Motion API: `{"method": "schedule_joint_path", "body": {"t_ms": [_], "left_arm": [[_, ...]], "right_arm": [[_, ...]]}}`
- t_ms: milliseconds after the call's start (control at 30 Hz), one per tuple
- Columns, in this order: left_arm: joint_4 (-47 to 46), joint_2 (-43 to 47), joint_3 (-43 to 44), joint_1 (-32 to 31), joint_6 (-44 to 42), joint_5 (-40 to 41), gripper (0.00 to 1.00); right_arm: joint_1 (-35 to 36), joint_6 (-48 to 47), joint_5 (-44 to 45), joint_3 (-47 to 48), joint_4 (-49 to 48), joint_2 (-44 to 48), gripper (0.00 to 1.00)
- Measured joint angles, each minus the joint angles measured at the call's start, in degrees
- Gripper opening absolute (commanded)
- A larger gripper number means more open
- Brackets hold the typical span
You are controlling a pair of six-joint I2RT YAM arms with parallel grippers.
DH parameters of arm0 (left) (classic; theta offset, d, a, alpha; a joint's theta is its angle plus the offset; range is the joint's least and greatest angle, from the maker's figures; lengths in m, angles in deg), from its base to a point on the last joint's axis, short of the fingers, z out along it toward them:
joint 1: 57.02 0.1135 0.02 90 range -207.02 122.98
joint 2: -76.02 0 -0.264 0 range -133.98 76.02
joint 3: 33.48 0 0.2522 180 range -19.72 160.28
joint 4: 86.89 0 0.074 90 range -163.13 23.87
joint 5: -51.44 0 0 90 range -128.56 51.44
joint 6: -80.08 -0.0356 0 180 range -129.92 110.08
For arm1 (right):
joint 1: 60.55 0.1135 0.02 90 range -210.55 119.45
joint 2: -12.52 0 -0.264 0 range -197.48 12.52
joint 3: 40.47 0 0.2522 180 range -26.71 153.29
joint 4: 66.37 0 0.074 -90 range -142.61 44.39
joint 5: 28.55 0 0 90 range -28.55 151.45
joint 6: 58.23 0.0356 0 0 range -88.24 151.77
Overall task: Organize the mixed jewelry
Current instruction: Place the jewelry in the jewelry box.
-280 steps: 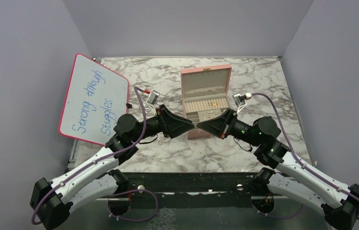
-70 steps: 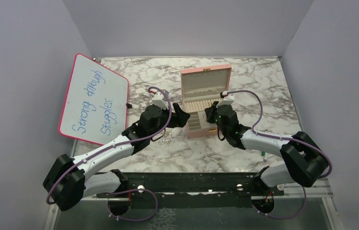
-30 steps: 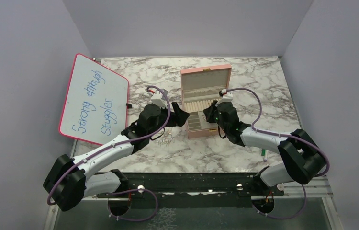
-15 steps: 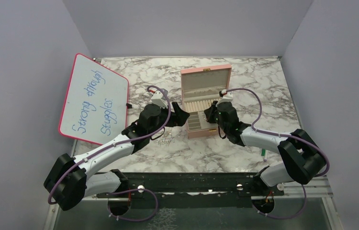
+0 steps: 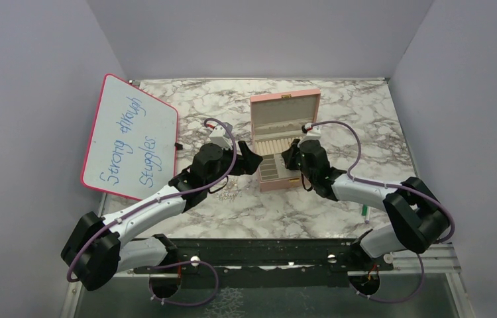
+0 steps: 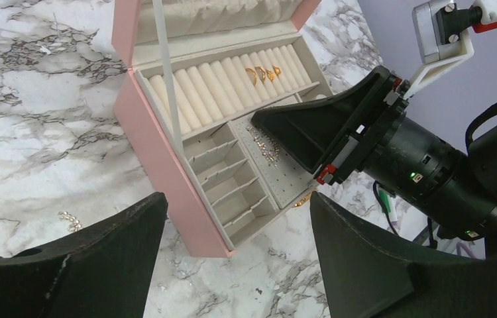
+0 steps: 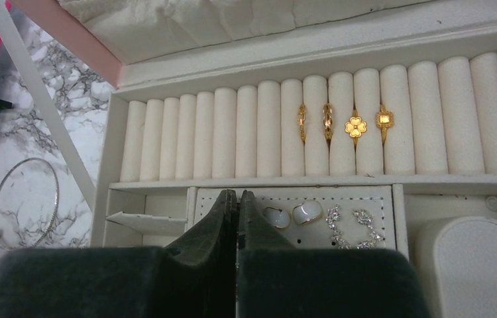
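Note:
The pink jewelry box (image 5: 284,106) stands open at mid-table. In the right wrist view, several gold rings (image 7: 355,126) sit between its cream rolls, and white earrings (image 7: 305,212) and crystal earrings (image 7: 364,222) are pinned on the dotted panel. My right gripper (image 7: 237,194) is shut, empty, its tips just over that panel's left end. A thin silver hoop (image 7: 56,195) lies on the marble left of the box. My left gripper (image 6: 236,199) hangs open over the box's front-left corner, holding nothing. A small beaded piece (image 6: 68,219) lies on the table beside the left finger.
A whiteboard (image 5: 130,136) with a pink rim leans at the left wall. A green-and-white marker (image 5: 366,212) lies on the marble by the right arm. The box's raised lid (image 6: 160,40) stands behind the rolls. Grey walls close in the table on three sides.
Both arms have moved a long way. The right arm has come down over the box, and the left arm has come down too and opened its jaws wider.

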Motion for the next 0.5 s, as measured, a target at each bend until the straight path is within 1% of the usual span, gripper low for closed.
{"method": "schedule_joint_path", "body": {"t_ms": [100, 233, 333, 433, 500], "left_arm": [[0.0, 0.0, 0.0, 0.1, 0.0, 0.0, 0.8], [0.0, 0.0, 0.0, 0.1, 0.0, 0.0, 0.8], [0.0, 0.0, 0.0, 0.1, 0.0, -0.1, 0.8], [0.0, 0.0, 0.0, 0.1, 0.1, -0.2, 0.8], [0.0, 0.0, 0.0, 0.1, 0.2, -0.2, 0.8]], "right_arm": [[0.0, -0.2, -0.6, 0.0, 0.0, -0.1, 0.12], [0.0, -0.2, -1.0, 0.3, 0.5, -0.1, 0.24], [0.0, 0.0, -1.0, 1.0, 1.3, 0.0, 0.29], [0.0, 0.1, -1.0, 1.3, 2.4, 0.4, 0.29], [0.0, 0.1, -1.0, 1.8, 3.3, 0.8, 0.23]]}}
